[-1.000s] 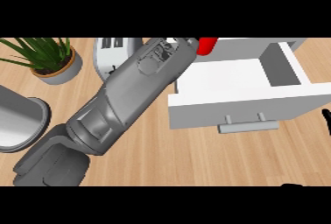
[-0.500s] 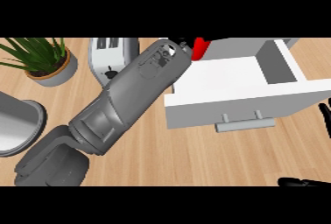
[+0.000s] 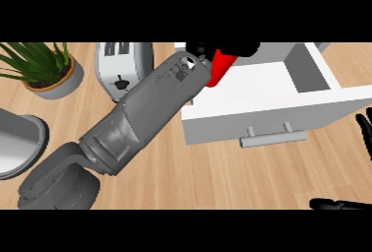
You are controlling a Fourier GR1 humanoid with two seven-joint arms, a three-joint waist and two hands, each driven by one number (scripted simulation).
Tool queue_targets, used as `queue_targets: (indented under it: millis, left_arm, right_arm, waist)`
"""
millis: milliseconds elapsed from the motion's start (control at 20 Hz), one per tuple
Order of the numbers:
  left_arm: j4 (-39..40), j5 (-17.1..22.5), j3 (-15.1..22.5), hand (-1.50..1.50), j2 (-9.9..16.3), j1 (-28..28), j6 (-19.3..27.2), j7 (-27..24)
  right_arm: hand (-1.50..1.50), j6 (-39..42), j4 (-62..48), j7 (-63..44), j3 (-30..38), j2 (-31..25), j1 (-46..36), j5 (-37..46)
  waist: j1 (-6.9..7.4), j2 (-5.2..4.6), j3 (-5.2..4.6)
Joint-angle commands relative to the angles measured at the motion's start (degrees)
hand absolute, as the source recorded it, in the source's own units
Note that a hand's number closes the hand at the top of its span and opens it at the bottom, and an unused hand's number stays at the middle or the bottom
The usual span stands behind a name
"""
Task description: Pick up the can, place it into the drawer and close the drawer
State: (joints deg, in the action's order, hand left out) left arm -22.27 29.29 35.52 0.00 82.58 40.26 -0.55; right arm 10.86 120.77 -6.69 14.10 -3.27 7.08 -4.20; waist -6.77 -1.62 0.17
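Since the earlier frames, the long grey left forearm (image 3: 138,123) has carried the red cylindrical can (image 3: 219,70) further down, so that the can now sits over the back left part of the open white drawer (image 3: 276,93) instead of beside its edge. The black left hand (image 3: 218,48) is at the top of the view, its fingers curled round the can's upper end, with the can hanging tilted below it. The drawer stands pulled out, its grey bar handle (image 3: 273,139) facing the robot. The black right hand (image 3: 361,129) shows only as fingers at the right edge and lower right corner, relaxed and holding nothing. On the wooden counter (image 3: 218,182) stand a silver toaster (image 3: 122,66), a green plant in a grey pot (image 3: 45,66) and a round grey metal vessel (image 3: 16,142) at the left edge.
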Motion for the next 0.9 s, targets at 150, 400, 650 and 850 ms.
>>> queue_targets:
  millis: [150, 400, 650, 850]
  left_arm:
    - [3.1, 1.8, 0.7, -1.5, 0.0, 2.0, 2.1, -0.4]
    - [1.7, 3.3, 1.7, -1.5, 0.0, -1.4, 4.9, -3.1]
    - [0.6, 5.8, 0.9, -1.5, 0.0, -1.0, 5.3, -3.3]
    - [1.1, 7.8, -0.7, -1.5, 0.0, -1.5, 4.7, -4.9]
  right_arm:
    - [-1.5, 0.0, 1.0, 0.7, -2.6, 1.4, 0.6, 1.5]
    - [-1.5, 0.9, 3.6, -1.0, -1.2, 0.0, 1.4, -0.2]
    - [-1.5, -1.1, 4.3, 1.2, -1.6, -1.7, -1.0, 7.2]
    - [-1.5, 1.2, 7.1, 3.8, -0.9, -5.8, 0.2, 11.0]
  waist:
    - [-1.13, -0.41, 0.02]
    - [-0.89, -0.06, -0.04]
    - [-0.03, -0.15, -0.08]
    - [-0.36, -0.17, -0.1]
